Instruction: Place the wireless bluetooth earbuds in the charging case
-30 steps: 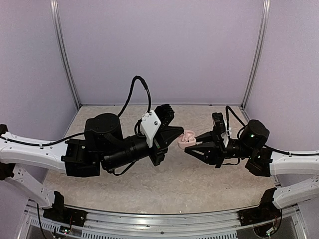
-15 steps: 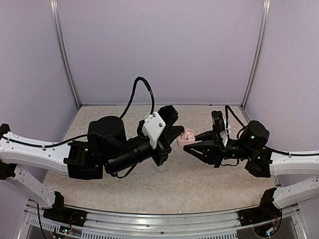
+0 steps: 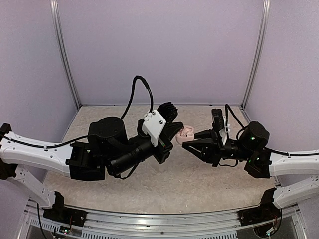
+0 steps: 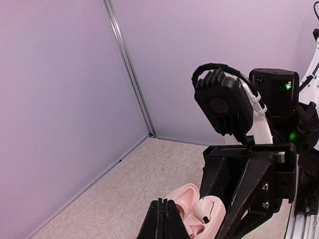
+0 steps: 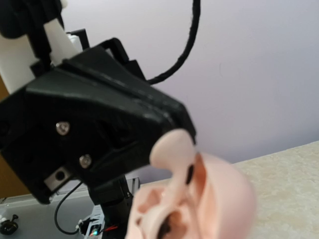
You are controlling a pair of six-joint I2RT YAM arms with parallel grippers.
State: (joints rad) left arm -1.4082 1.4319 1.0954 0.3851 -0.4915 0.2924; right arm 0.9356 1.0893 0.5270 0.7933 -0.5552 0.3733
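Note:
The charging case (image 3: 187, 133) is pale pink here, open, and held in the air above the mat. My right gripper (image 3: 190, 141) is shut on it. In the left wrist view the case (image 4: 183, 199) shows its lid up, with one earbud (image 4: 203, 210) seated in a well. That earbud (image 5: 172, 147) stands up from the case (image 5: 227, 199) in the right wrist view. My left gripper (image 3: 178, 132) is shut, its tips (image 4: 162, 215) pressed together right at the case's edge. Nothing shows between its fingers. The second earbud is out of view.
The beige speckled mat (image 3: 199, 174) lies below both arms, walled by lilac panels with metal corner posts (image 3: 67, 74). The left gripper body (image 5: 99, 114) fills the right wrist view close to the case. The right arm's camera housing (image 4: 224, 104) looms in the left wrist view.
Both grippers and the case have barely moved. The left gripper's tips have closed in on the case's left edge.

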